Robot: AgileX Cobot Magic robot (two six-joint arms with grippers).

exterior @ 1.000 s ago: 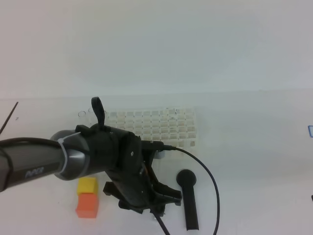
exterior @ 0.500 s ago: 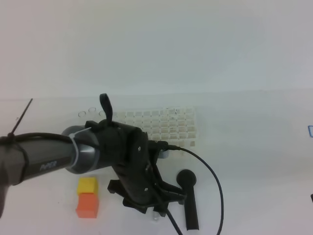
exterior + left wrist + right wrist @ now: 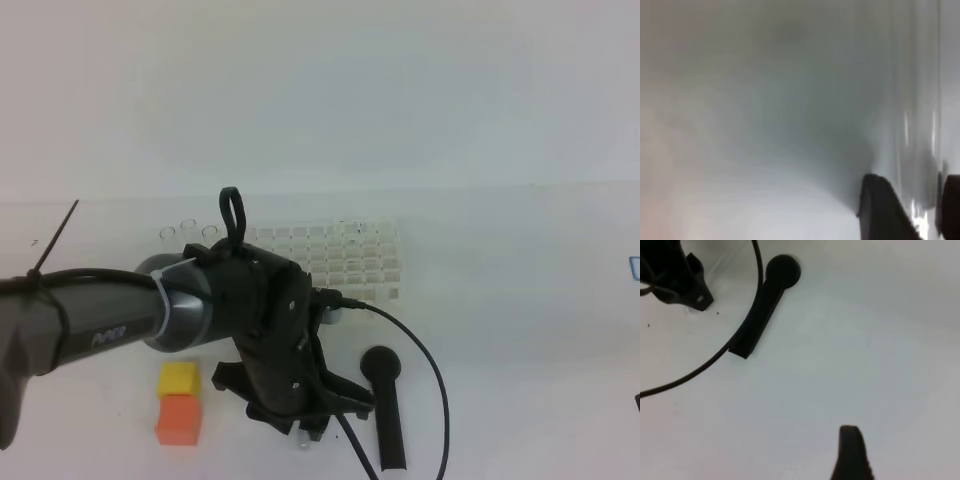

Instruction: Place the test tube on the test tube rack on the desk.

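Item count, desk [image 3: 520,330]
One test tube rack [image 3: 330,258]; one black rod [image 3: 385,405]; one yellow block [image 3: 178,379]; one orange block [image 3: 179,419].

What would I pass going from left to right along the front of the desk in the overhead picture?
Orange block with the yellow block just behind it, then the left gripper, then the black rod with a round head.

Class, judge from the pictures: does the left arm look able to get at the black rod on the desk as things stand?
Probably yes. The left gripper hangs low just beside the black rod, and only bare desk shows between them. Its own cable loops near the rod's head.
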